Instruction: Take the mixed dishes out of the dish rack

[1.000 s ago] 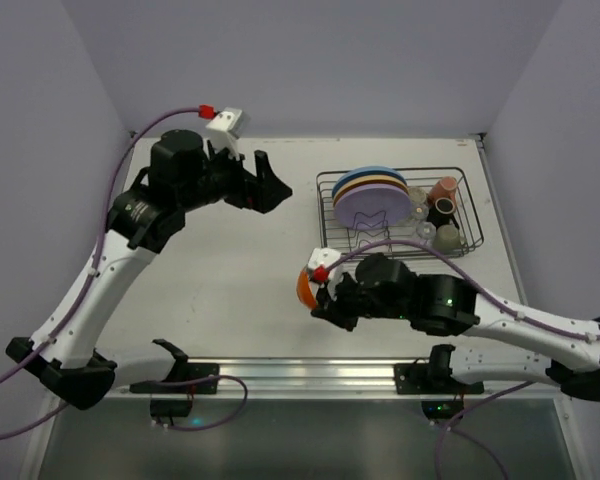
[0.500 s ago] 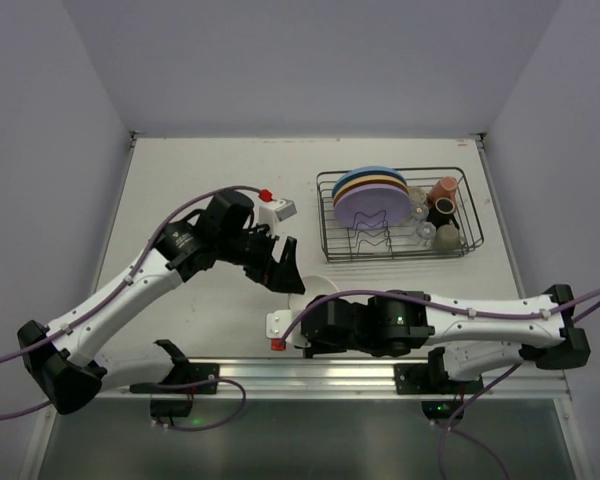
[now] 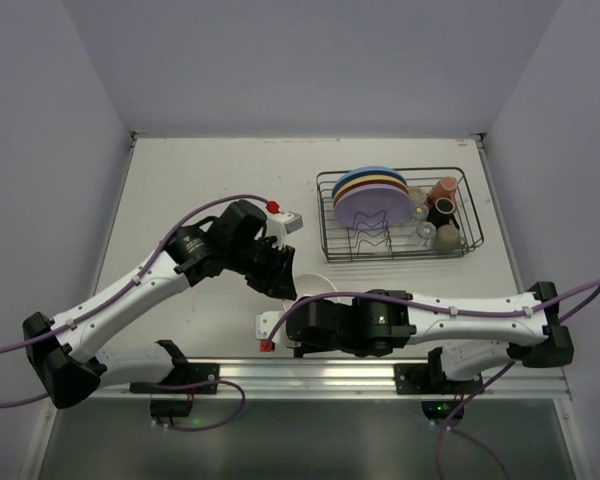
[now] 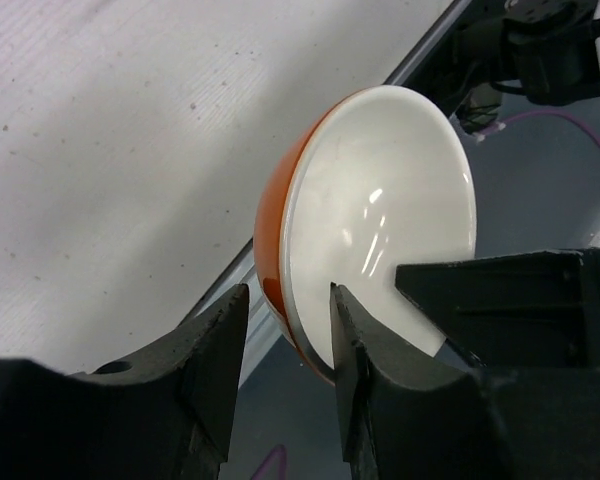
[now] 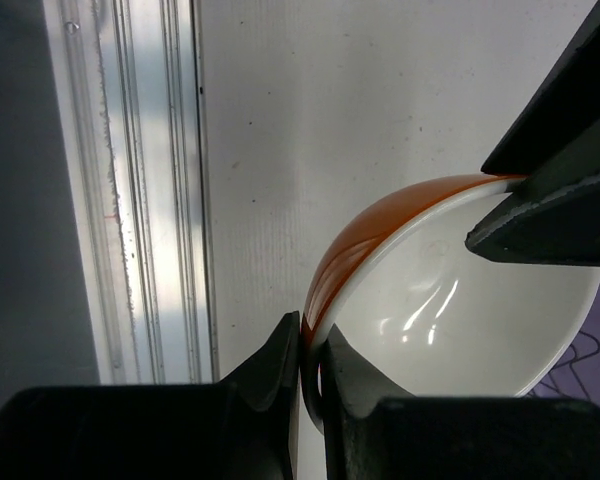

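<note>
The orange bowl (image 3: 318, 286), white inside, hangs tilted above the table near the front edge. My right gripper (image 3: 305, 312) is shut on its rim; in the right wrist view its fingers (image 5: 312, 335) pinch the orange wall and white lip of the bowl (image 5: 450, 300). My left gripper (image 3: 286, 284) straddles the opposite rim of the bowl (image 4: 380, 210). Its jaws (image 4: 288, 300) stand open, one finger against the white inside, the other a little off the orange outside. The dish rack (image 3: 325, 215) at the back right holds upright plates (image 3: 370, 195), mugs (image 3: 443, 190) and glasses (image 3: 445, 236).
An aluminium rail (image 3: 310, 370) runs along the near table edge just below the bowl, and shows again as the rail (image 5: 150, 200) in the right wrist view. The left arm's dark fingers (image 5: 560, 200) cross the right wrist view's upper right.
My left arm swung from the far side down to the bowl and its jaws narrowed around the rim. My right arm turned the bowl roughly in place, close to the near edge.
</note>
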